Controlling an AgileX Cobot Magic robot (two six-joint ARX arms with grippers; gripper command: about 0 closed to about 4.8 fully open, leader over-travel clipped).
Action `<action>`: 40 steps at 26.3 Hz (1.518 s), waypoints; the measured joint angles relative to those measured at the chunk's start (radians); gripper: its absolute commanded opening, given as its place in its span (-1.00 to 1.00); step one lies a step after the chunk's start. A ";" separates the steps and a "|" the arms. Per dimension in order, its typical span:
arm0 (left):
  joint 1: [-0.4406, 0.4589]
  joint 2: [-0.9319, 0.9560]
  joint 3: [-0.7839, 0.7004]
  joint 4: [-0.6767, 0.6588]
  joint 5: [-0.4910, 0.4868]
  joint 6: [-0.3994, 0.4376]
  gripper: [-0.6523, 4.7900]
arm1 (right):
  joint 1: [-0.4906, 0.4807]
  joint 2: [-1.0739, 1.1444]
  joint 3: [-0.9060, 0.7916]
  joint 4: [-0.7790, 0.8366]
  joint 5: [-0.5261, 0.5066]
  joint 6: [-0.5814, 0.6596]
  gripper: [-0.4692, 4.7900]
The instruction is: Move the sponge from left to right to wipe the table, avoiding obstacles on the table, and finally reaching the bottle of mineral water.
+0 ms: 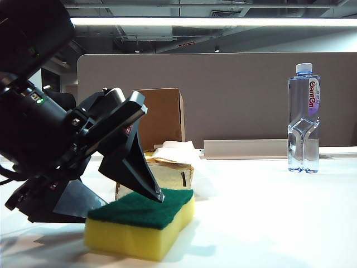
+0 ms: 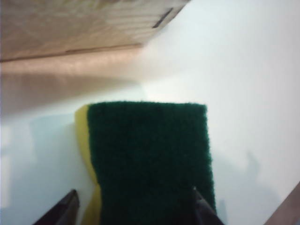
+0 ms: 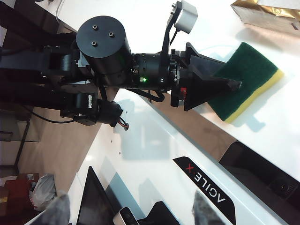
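The sponge point(image 1: 139, 223), a yellow block with a dark green top, lies flat on the white table point(image 1: 268, 218) at the left front. My left gripper point(image 1: 120, 204) stands open over it. One fingertip point(image 1: 158, 195) rests on the green top; the other hangs just off the sponge's far side. In the left wrist view the sponge point(image 2: 147, 159) lies between the fingers of the left gripper point(image 2: 133, 211), with a gap at the yellow edge. The tissue pack point(image 1: 167, 164) and the cardboard box point(image 1: 162, 114) stand right behind. The bottle of mineral water point(image 1: 304, 125) stands far right. My right gripper point(image 3: 132, 211) is open and empty, away from the sponge point(image 3: 248, 79).
A brown-grey divider panel point(image 1: 234, 95) closes the table's back edge, with a pale grey strip point(image 1: 245, 148) at its foot. The right wrist view looks down on the left arm point(image 3: 101, 51), the gold tissue pack point(image 3: 267, 14) and the robot's white base point(image 3: 154, 140).
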 measured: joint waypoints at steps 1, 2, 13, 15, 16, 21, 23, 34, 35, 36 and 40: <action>0.000 0.000 0.000 -0.001 0.000 0.000 0.54 | 0.000 -0.002 0.000 0.000 0.000 0.000 0.46; 0.000 -0.001 0.000 0.000 0.001 0.000 0.59 | 0.000 -0.002 0.000 0.000 0.000 0.000 0.46; 0.000 -0.076 -0.006 -0.048 -0.015 0.012 0.63 | 0.000 -0.016 0.000 -0.022 0.000 0.000 0.46; 0.000 -0.103 -0.006 -0.048 -0.024 0.018 0.63 | 0.000 -0.019 0.000 -0.024 0.000 0.000 0.46; 0.000 -0.126 -0.006 -0.047 -0.032 0.021 0.62 | 0.000 -0.024 0.000 -0.025 0.000 0.000 0.46; 0.000 -0.196 -0.006 -0.048 -0.040 0.039 0.63 | 0.000 -0.025 0.000 -0.028 0.000 0.000 0.46; 0.000 -0.219 -0.006 -0.050 -0.048 0.044 0.63 | 0.000 -0.025 0.000 -0.031 0.000 0.000 0.46; 0.001 -0.360 0.206 -0.375 -0.195 0.242 0.62 | 0.000 -0.025 0.000 -0.064 0.000 0.000 0.46; 0.001 -0.370 0.217 -0.381 -0.196 0.246 0.62 | 0.000 -0.025 0.000 -0.069 0.000 0.000 0.46; 0.001 -0.378 0.226 -0.388 -0.197 0.250 0.62 | 0.000 -0.025 0.000 -0.075 0.000 0.000 0.46; 0.009 -0.425 0.289 -0.473 -0.209 0.309 0.62 | 0.000 -0.026 -0.004 -0.087 0.001 0.000 0.46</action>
